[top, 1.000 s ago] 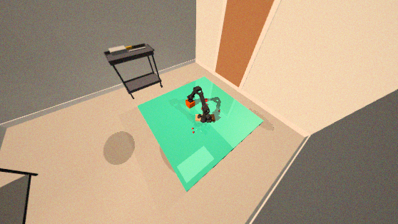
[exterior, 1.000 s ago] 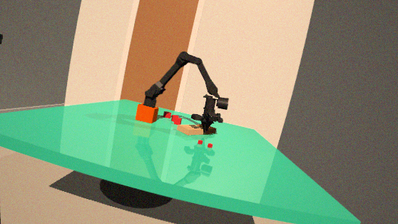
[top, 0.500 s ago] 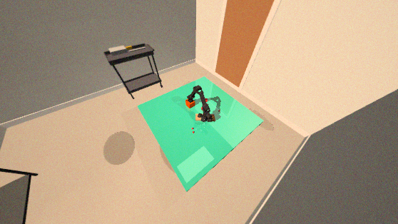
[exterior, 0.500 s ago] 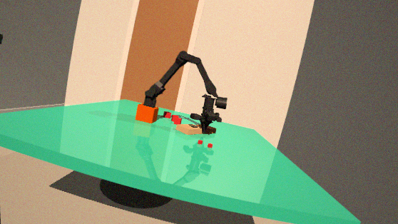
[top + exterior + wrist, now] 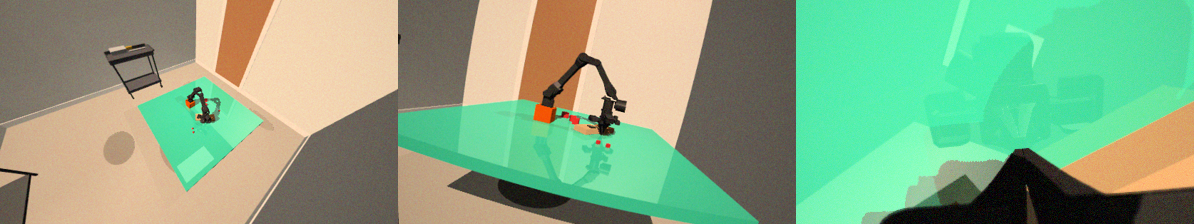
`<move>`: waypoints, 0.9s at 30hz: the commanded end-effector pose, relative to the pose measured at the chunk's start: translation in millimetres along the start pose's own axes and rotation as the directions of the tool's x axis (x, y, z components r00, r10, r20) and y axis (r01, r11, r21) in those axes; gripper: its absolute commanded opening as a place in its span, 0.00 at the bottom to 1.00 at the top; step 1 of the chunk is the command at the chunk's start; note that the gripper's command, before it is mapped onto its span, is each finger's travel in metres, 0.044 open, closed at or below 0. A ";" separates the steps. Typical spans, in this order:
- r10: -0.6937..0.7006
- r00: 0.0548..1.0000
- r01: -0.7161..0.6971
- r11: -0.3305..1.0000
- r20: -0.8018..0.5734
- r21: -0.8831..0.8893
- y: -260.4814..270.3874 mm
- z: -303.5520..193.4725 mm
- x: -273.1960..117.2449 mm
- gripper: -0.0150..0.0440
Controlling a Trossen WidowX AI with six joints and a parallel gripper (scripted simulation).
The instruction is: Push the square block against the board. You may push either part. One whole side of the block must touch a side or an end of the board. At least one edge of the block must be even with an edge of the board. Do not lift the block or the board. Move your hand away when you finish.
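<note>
A light tan wooden piece (image 5: 196,115) (image 5: 584,129) (image 5: 1168,177) lies flat on the green table top, left of the fingers in the exterior view and at the lower right in the wrist view. A darker brown part (image 5: 212,117) (image 5: 609,131) shows on the other side of the hand. Whether these are the block and the board, and whether they touch, I cannot tell, as the hand covers the place between them. My gripper (image 5: 602,133) (image 5: 1022,155) is shut and empty, pointing down with its tips low by the wood. Contact with it is unclear.
Small red pieces (image 5: 574,119) (image 5: 206,100) lie between the orange arm base (image 5: 190,103) (image 5: 544,113) and the wood. Two small red pieces (image 5: 598,142) (image 5: 192,128) lie on the near side of the hand in the exterior view. The green table top (image 5: 516,157) is glossy and reflects the arm.
</note>
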State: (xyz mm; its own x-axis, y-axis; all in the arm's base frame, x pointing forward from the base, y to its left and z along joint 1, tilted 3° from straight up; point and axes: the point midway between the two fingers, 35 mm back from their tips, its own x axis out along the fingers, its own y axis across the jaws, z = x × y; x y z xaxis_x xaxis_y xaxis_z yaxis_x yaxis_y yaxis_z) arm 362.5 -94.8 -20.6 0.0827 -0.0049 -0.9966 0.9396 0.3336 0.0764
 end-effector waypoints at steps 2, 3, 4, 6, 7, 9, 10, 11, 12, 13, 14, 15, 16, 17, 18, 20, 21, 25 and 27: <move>0.004 1.000 -0.004 1.000 -0.001 -0.006 3.1 8.9 0.0 0.25; 0.004 1.000 -0.004 1.000 -0.001 -0.006 3.3 10.6 0.0 0.25; 0.004 1.000 -0.004 1.000 0.000 -0.006 3.5 12.2 0.0 0.25; 0.004 1.000 -0.004 1.000 0.000 -0.006 3.9 15.5 0.0 0.25; 0.004 1.000 -0.004 1.000 0.000 -0.006 4.1 17.1 0.0 0.25; 0.004 1.000 -0.004 1.000 0.000 -0.006 4.4 20.4 0.0 0.25; 0.004 1.000 -0.004 1.000 0.000 -0.006 4.6 22.0 0.0 0.25; 0.004 1.000 -0.004 1.000 0.001 -0.006 4.7 23.7 0.0 0.25; 0.004 1.000 -0.004 1.000 0.001 -0.006 4.8 25.3 0.0 0.25; 0.004 1.000 -0.004 1.000 0.001 -0.006 5.0 27.0 0.0 0.25; 0.004 1.000 -0.004 1.000 0.001 -0.006 5.1 28.6 0.0 0.25; 0.004 1.000 -0.004 1.000 0.001 -0.006 5.2 30.3 0.0 0.25; 0.004 1.000 -0.004 1.000 0.001 -0.006 5.3 31.9 0.0 0.25; 0.004 1.000 -0.004 1.000 0.001 -0.006 5.3 33.3 0.0 0.25; 0.004 1.000 -0.004 1.000 0.001 -0.006 5.4 34.1 0.0 0.25; 0.003 1.000 -0.003 1.000 0.005 -0.001 4.7 30.4 -12.9 0.25; 0.004 1.000 -0.004 1.000 0.003 -0.003 4.9 30.7 -27.8 0.25; 0.004 1.000 -0.004 1.000 0.001 -0.006 4.1 30.2 -55.0 0.25; 0.004 1.000 -0.004 1.000 0.001 -0.006 4.1 30.2 -55.0 0.25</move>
State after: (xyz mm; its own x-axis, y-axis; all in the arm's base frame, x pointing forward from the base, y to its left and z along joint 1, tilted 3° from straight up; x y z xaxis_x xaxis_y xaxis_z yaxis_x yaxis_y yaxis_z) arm 372.5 -122.3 27.0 0.0873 -0.0091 -0.9961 0.9398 0.3325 0.0793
